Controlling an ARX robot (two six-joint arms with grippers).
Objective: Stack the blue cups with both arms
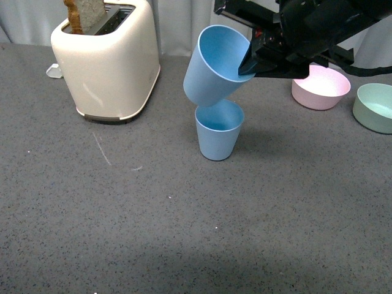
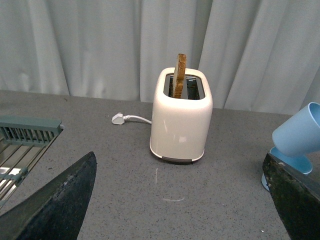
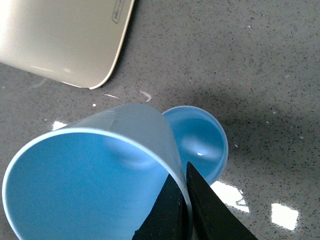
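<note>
Right wrist view shows the right jaws almost closed. Their flat black fingers (image 3: 210, 215) pinch the thin wall of the tilted cup (image 3: 90, 170) at its rim, one finger inside the mouth and one outside. This cup is light blue, smooth matte plastic, tapered and plain.

Its base points down at the mouth of the standing cup (image 3: 200, 145), an identical one set upright on the grey speckled desk (image 3: 260, 65). In the front view the base meets the far rim of the standing cup; whether it sits inside cannot be told.

In the left wrist view the left jaws stand wide open and grip nothing, their rough black fingers (image 2: 55, 200) far apart. Both cups lie well to one side of them.

Beside the cups stands a glossy cream toaster (image 1: 107, 61) with rounded corners and a slice of toast (image 1: 86, 15) in its slot. A small plate on its side carries writing too small to read.

On the cups' other side, under the right arm (image 1: 306, 27), sit a pink bowl (image 1: 320, 87) and a pale green bowl (image 1: 373, 107).
</note>
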